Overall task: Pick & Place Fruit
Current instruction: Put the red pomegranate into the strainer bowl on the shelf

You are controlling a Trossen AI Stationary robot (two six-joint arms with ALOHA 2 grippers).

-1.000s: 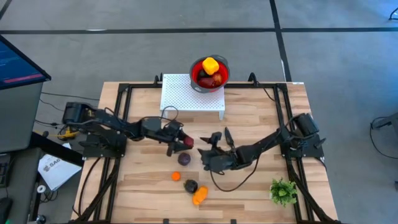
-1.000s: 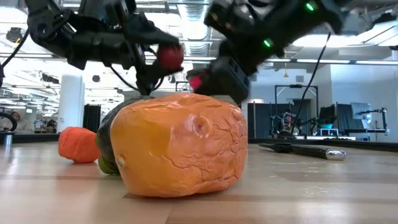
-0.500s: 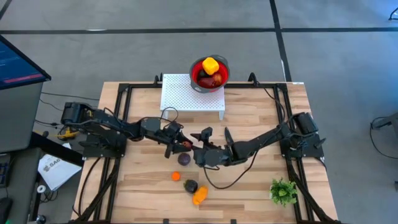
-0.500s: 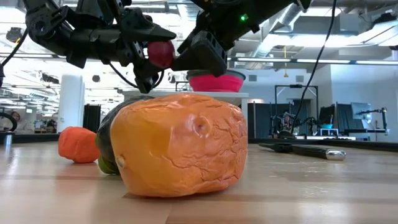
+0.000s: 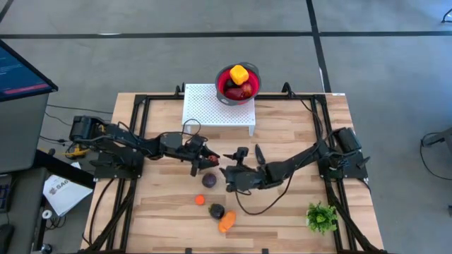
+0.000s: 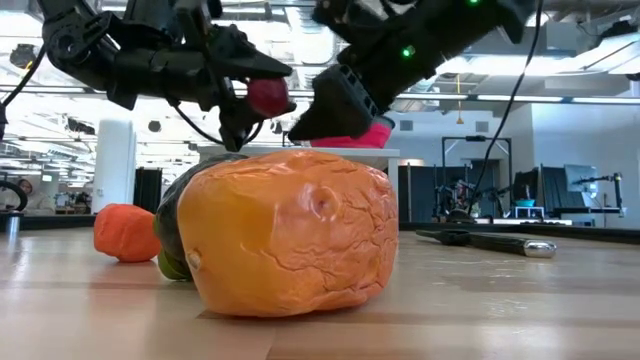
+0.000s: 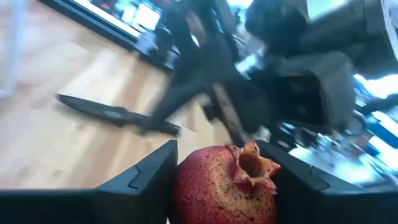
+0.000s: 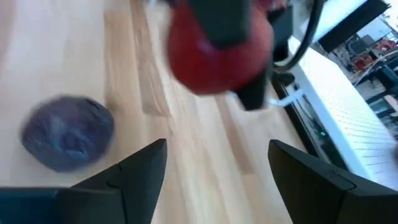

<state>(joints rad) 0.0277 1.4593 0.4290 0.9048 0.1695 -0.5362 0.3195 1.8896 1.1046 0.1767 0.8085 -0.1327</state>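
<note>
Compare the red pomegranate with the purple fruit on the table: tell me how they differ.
The red pomegranate sits between the fingers of the left hand, lifted off the table; the purple fruit lies loose on the wood, ungripped. The pomegranate is red with a crown-like tip; the purple fruit is dark and shows no crown. Both are small, roundish toy fruits near the table's middle, close to the open right hand.

Fruits: roughly eight (image 5: 203, 180); bowl: one (image 5: 237, 82); sprig: one (image 5: 321, 216).
</note>
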